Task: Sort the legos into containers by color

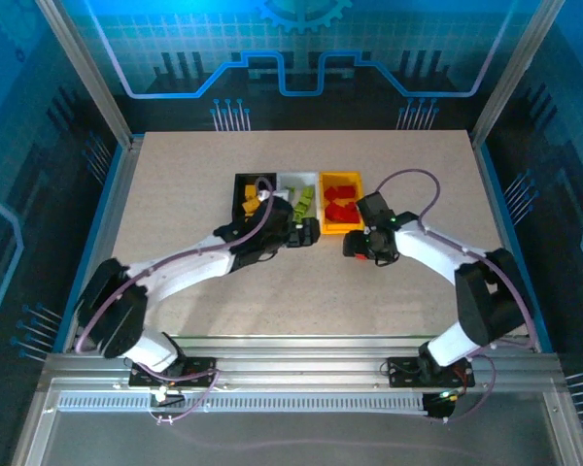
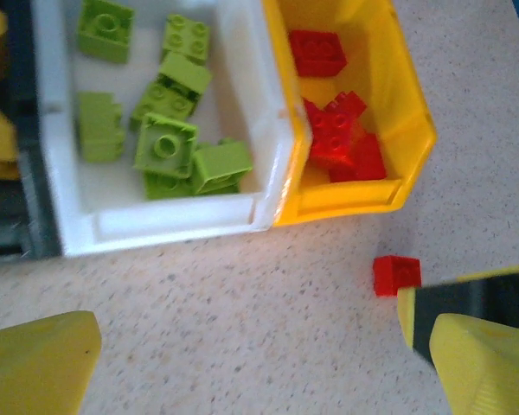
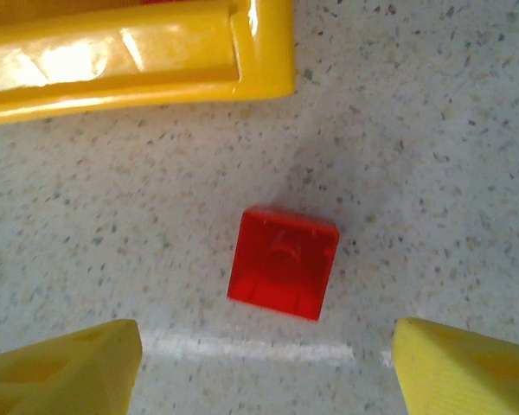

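Lone red brick (image 3: 283, 264), seemingly upturned, lies just outside yellow bin (image 3: 138, 52); left gripper (image 2: 259, 350) and right gripper (image 3: 264, 346) gape empty.

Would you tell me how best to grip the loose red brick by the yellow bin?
Grip the red brick by two opposite flat sides, coming straight down: it lies flat and alone on the table, slightly turned, so the right end effector should twist to match.

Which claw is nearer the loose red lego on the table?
Right. The right claw straddles the red lego; the left claw faces the white bin, the lego off to its side.
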Controlling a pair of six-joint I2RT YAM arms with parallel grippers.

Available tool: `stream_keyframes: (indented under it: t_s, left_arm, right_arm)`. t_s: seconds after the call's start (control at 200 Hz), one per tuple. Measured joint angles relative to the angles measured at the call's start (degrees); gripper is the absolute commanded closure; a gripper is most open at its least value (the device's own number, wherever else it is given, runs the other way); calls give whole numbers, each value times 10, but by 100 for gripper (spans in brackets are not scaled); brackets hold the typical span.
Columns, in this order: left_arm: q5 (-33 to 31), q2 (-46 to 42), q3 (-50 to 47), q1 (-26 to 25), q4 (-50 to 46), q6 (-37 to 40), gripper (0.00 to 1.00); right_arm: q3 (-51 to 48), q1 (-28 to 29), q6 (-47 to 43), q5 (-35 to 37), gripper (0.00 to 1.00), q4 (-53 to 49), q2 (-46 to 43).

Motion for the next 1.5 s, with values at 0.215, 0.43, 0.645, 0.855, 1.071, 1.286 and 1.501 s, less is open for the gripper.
stream_keyframes:
  t_s: [0.215,0.43,0.645,0.855,1.071,1.286,1.501]
  left_arm:
    - [-31,-95,-99,0,-28,-17,1]
    - [-59,-149,-144,5,-51,-24,1]
    - [-85,-166,-151,11,-71,-34,1]
    - [-104,-205,-183,12,-86,-50,1]
    - [-106,-222,-200,12,-106,-64,1]
    - [-106,-244,-200,12,-117,-77,1]
    - [-124,-271,-200,12,-138,-79,1]
  right_arm:
    - [38,0,19,46,42,-10,77]
    - [38,3,26,65,60,-19,97]
    - [37,21,8,76,68,-16,81]
    - [82,57,-22,79,65,-20,8]
    - [229,46,-31,89,63,-7,80]
    - [346,26,-34,95,47,-15,206]
    - [364,20,-39,93,27,-9,220]
